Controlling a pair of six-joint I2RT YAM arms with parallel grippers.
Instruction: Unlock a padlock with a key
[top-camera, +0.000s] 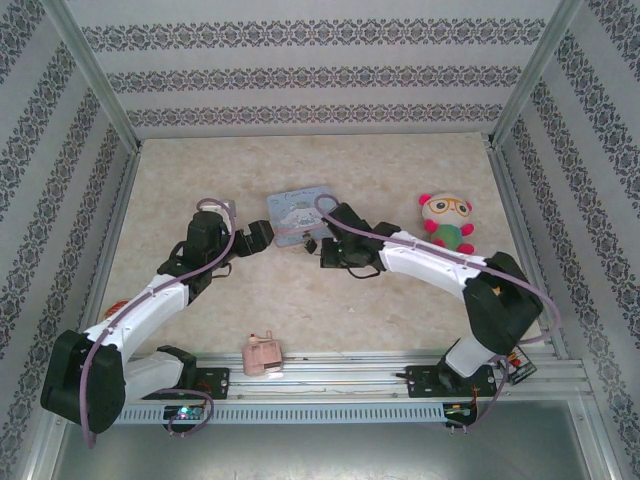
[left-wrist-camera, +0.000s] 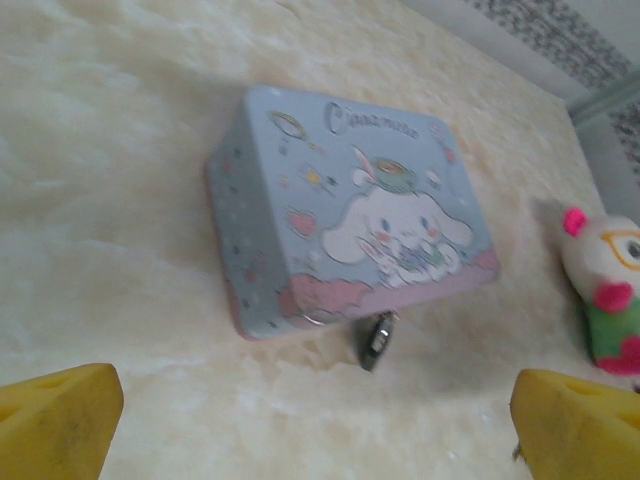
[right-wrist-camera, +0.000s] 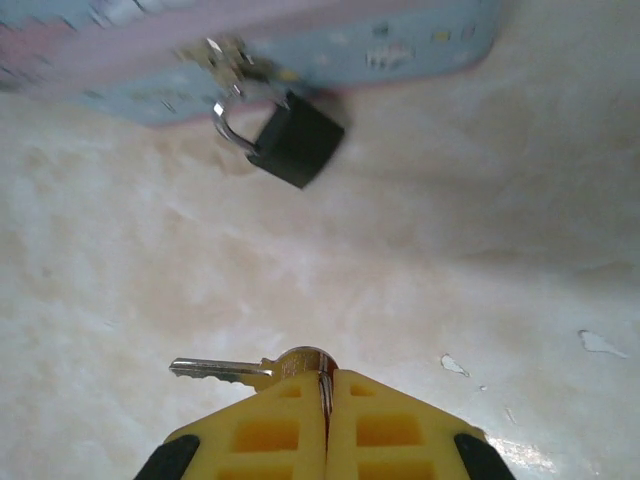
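Pinching the key (right-wrist-camera: 248, 370), the right gripper (right-wrist-camera: 326, 388) faces the nearby padlock (right-wrist-camera: 297, 141); left gripper (left-wrist-camera: 320, 415) gapes wide.

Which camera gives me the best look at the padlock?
The right wrist view: the padlock is close and sharp, silver shackle hooked on the blue tin. The left wrist view shows it small and edge-on; in the top external view it is too small to tell.

We pinch the key (right-wrist-camera: 215, 369) in our right hand (right-wrist-camera: 325, 400), blade toward nine o'clock. At twelve o'clock, the padlock (right-wrist-camera: 297, 140) hooks onto the tin (right-wrist-camera: 420, 45).
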